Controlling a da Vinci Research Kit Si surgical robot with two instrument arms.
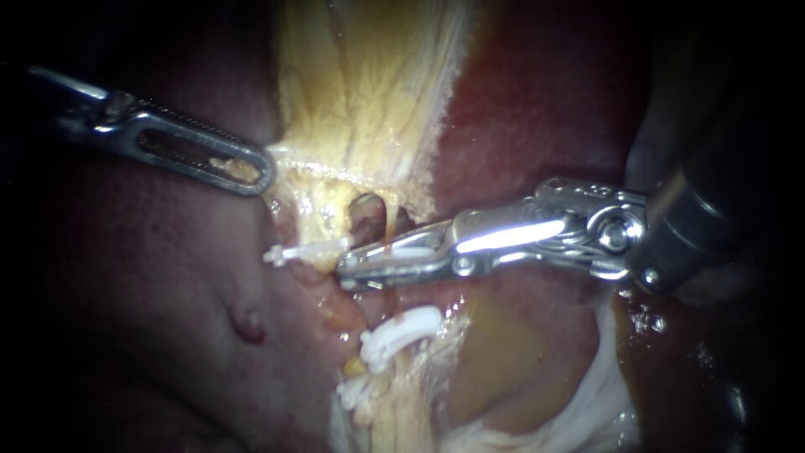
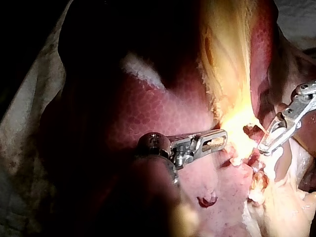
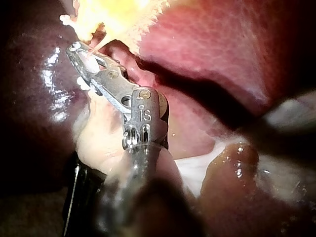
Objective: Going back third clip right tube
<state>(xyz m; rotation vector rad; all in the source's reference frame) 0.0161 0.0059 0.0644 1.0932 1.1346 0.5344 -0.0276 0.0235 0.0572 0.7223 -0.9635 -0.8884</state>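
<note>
The jaws of the right instrument (image 1: 344, 273) sit in the middle of the endoscope view, spread a little, with a thin gap between them. They hold a white clip. A thin brown tube (image 1: 390, 220) comes down from above and passes right at these jaws. Just left of the jaw tips a white clip (image 1: 306, 252) sticks out sideways from the yellow, wet tissue there. I cannot tell which tube this clip sits on. From its own camera, the right instrument (image 3: 74, 49) points its tips at the same yellow edge. Its shiny shaft goes off to the bottom of the frame. In the upper left, the jaws of the left instrument (image 1: 262, 172) are pressed together and pinch the edge of the yellow tissue (image 1: 369, 92). The left wrist view shows the left instrument (image 2: 222, 138) touching that bright tissue too, with the right instrument (image 2: 264, 148) just beyond it. Lower in the endoscope view lie two more white clips (image 1: 401, 331), one under the other. The dark red liver (image 1: 151, 277) fills both sides.
</note>
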